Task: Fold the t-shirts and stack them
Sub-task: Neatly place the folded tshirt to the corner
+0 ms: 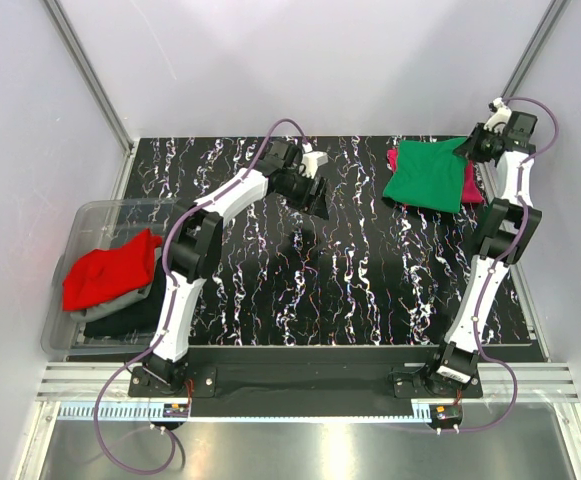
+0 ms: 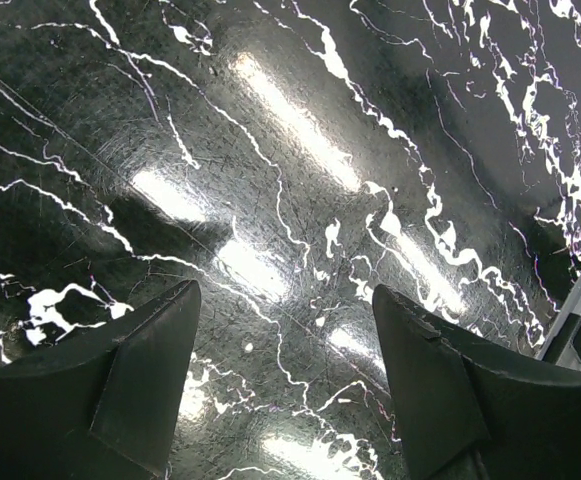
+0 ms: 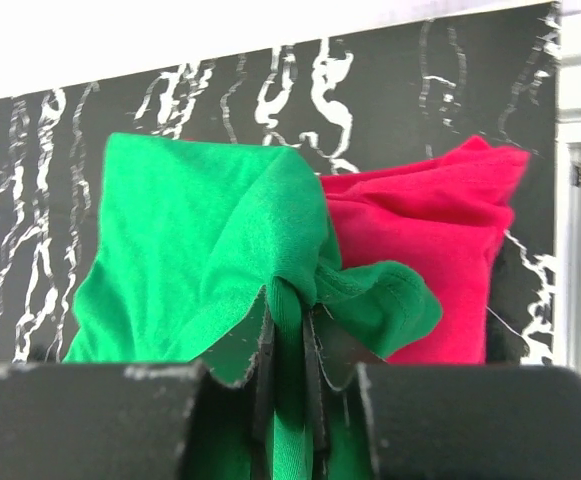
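The green t-shirt (image 1: 427, 178) lies folded into a rough square on the black, white-veined worktop (image 1: 350, 280). Directly beneath it, touching it, lies the magenta-pink t-shirt (image 1: 470, 185), which shows only as a strip along the green t-shirt's right edge and a small corner at its far left. At the green t-shirt's far right corner the right hand (image 3: 288, 340) has its fingers pressed together on a bunched fold of the green cloth. In the right wrist view the pinched fold stands as a ridge between the two fingers, the rest of the shirt spreads away behind it, and the magenta-pink cloth shows to its right. To the left of the green t-shirt, well apart from it, the left hand (image 1: 315, 195) hangs over bare worktop with its fingers (image 2: 140, 380) spread wide and nothing between them. The left wrist view shows only the glossy surface in the gap. Far to the left of the green t-shirt, and nearer the arm bases, stands a clear plastic bin (image 1: 95, 212) holding the other shirts in a loose heap. The red t-shirt (image 1: 110, 270) is on top, the grey t-shirt (image 1: 135, 296) shows beneath its near edge, and the black t-shirt (image 1: 120, 322) is at the bottom.
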`<control>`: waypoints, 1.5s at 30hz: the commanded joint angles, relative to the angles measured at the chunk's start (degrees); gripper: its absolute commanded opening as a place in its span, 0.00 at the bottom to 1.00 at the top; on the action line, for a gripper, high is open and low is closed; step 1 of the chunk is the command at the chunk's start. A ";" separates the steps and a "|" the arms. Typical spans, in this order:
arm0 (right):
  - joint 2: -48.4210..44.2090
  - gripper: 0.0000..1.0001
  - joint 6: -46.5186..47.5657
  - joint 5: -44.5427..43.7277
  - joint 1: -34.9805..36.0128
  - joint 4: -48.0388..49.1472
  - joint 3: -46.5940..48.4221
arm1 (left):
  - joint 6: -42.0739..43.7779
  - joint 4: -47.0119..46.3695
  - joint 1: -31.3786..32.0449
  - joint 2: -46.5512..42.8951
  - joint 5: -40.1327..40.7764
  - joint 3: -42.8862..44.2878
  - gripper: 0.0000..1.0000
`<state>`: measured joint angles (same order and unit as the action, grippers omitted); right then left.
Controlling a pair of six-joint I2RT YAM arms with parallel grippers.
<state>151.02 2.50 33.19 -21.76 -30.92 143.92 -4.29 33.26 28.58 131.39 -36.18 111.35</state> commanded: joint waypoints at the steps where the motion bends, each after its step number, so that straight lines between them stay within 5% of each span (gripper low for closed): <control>1: -6.09 0.02 2.33 6.00 -0.13 1.21 -0.04 | 1.13 -0.82 0.25 -3.60 0.50 1.41 0.75; 26: -26.03 0.01 17.45 14.54 2.42 -13.82 -10.32 | 0.69 -0.65 0.25 -5.80 -0.29 1.15 0.75; 45: -28.32 0.01 21.75 14.97 2.69 -18.30 -8.57 | 0.60 -0.82 0.43 -7.47 -0.73 0.10 0.75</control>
<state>128.31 22.92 45.30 -19.59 -48.45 132.53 -4.10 33.47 28.67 128.62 -36.21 111.35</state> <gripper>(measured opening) 0.161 0.746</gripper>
